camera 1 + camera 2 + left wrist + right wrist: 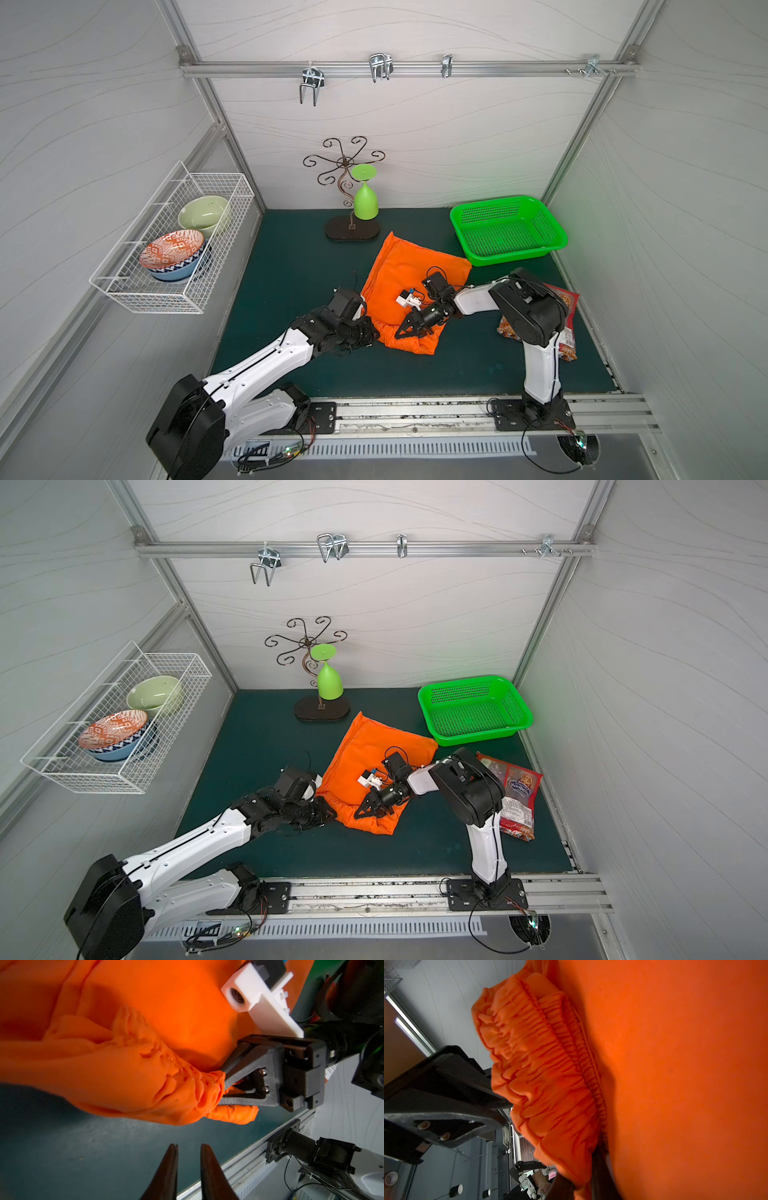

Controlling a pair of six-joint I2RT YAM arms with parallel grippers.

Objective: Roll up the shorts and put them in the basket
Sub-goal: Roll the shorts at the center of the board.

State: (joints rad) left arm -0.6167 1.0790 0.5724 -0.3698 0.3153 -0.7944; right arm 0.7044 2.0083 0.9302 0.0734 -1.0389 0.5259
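the left gripper [188,1145] hangs over the mat [291,270], just beside the near edge of the shorts [399,270], jaws a little apart and empty. the right gripper [224,1085] is pinched closed on the gathered waistband [546,1068]. the shorts lie mid-mat, with a green basket [519,254] behind them.

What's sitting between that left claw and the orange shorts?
Only bare dark green mat. The left wrist view shows it: the tips of the left claw are clear of the bunched edge of the shorts, with nothing lying in the gap.
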